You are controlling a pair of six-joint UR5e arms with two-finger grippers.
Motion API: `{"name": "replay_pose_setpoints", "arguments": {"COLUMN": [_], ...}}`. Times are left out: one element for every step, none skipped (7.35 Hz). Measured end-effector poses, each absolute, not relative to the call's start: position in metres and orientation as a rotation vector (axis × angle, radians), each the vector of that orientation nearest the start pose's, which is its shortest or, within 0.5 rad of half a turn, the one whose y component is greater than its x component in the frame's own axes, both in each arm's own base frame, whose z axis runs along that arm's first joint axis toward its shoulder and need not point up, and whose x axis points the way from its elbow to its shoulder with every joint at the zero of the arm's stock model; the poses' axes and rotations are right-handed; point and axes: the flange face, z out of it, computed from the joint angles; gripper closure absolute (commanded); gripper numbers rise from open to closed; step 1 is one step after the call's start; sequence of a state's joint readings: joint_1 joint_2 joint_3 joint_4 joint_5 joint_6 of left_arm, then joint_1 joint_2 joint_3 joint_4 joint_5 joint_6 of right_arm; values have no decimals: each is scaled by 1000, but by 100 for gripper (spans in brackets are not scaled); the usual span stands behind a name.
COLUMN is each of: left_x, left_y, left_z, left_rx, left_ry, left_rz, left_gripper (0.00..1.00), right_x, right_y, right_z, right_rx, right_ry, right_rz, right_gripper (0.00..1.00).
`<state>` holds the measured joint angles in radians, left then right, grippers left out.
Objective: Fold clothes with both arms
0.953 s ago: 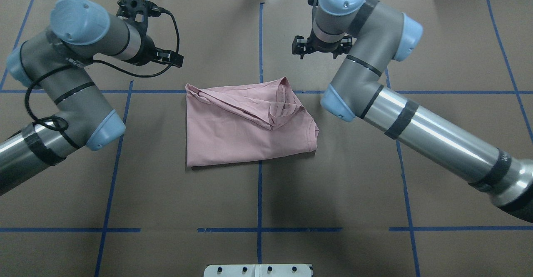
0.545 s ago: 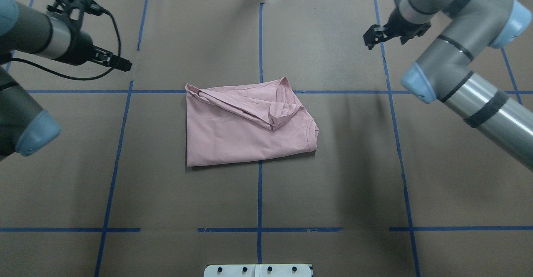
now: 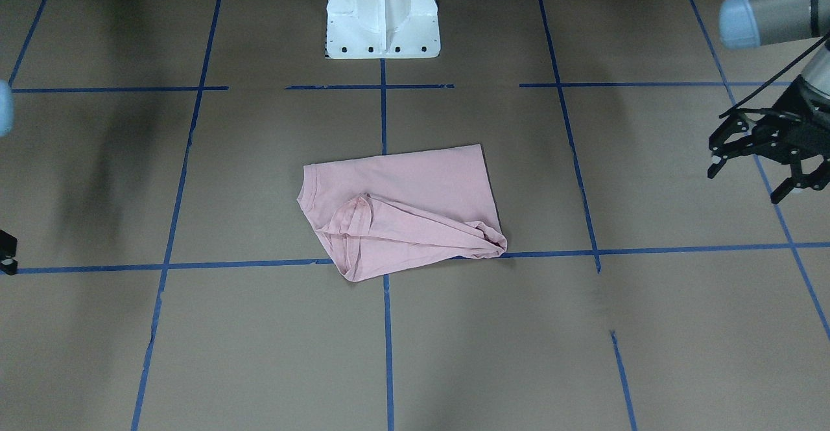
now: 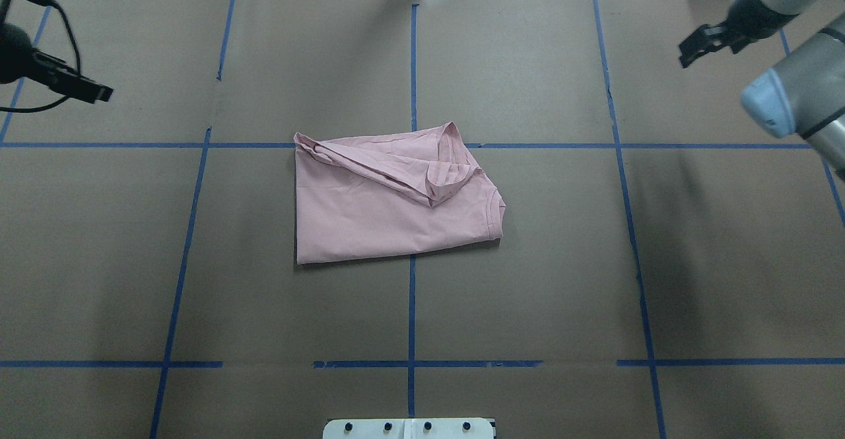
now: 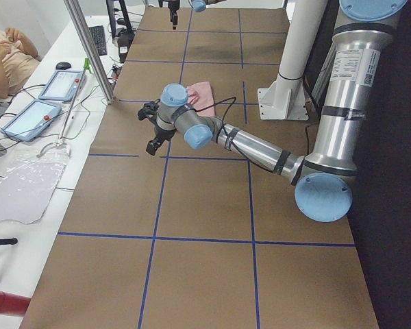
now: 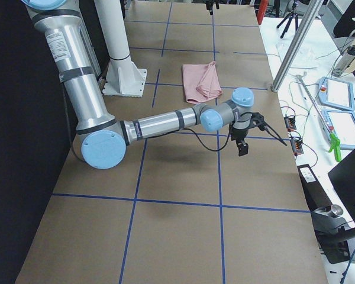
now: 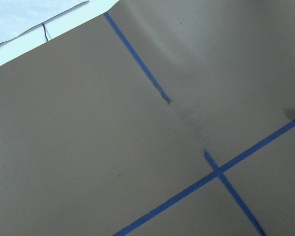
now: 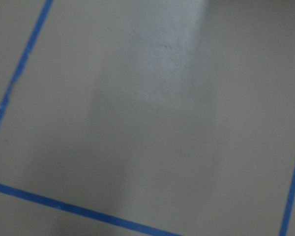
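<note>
Brown paper gridded with blue tape lines (image 4: 411, 313) is spread flat over the surface (image 4: 561, 280). At its middle the pale pink T-shirt (image 4: 370, 221) is laid folded into a rough rectangle, soft and matte, with a creased flap (image 4: 396, 165) bunched along its far edge. It is well apart from both hands. The left hand (image 3: 746, 178) is held wide; the right hand (image 4: 703, 39) is held wide too.

The table (image 4: 528, 261) is seen from above and behind the base (image 4: 409, 429), and again from across it, steeply downward; the shirt (image 4: 370, 221) is shared by both views and the two end views. Only bare table and tape (image 7: 137, 59) are shown, close up, by the wrist cameras.
</note>
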<state>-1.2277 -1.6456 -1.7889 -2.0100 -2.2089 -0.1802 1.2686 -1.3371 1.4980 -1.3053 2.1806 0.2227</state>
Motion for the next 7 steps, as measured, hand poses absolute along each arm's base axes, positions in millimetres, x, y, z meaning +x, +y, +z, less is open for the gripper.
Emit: {"name": "replay_pose_setpoints", "arguments": {"left_x": [101, 79, 49, 23, -5, -29, -48], "left_y": [-528, -532, -534, -529, -519, -511, -504], "left_z": [501, 534, 560, 584, 606, 621, 632], "left_rx": [476, 427, 378, 331, 288, 235, 180], "left_ry": [759, 742, 739, 754, 760, 754, 748], "left_rz": [363, 308, 243, 194, 155, 134, 129], "left_gripper": [0, 0, 0, 0, 0, 0, 0], "right_x": [-84, -58, -29, 2, 27, 50, 67], "right_y": [-583, -564, -548, -531, -518, -507, -498], "right_z": [582, 608, 626, 641, 654, 663, 668], "right_rx": [227, 204, 180, 164, 155, 137, 104], "right_ry": [-679, -688, -714, -739, -747, -744, -736], "right_rz": [-182, -144, -97, -52, -45, -57, -63], "right_gripper": [0, 0, 0, 0, 0, 0, 0]}}
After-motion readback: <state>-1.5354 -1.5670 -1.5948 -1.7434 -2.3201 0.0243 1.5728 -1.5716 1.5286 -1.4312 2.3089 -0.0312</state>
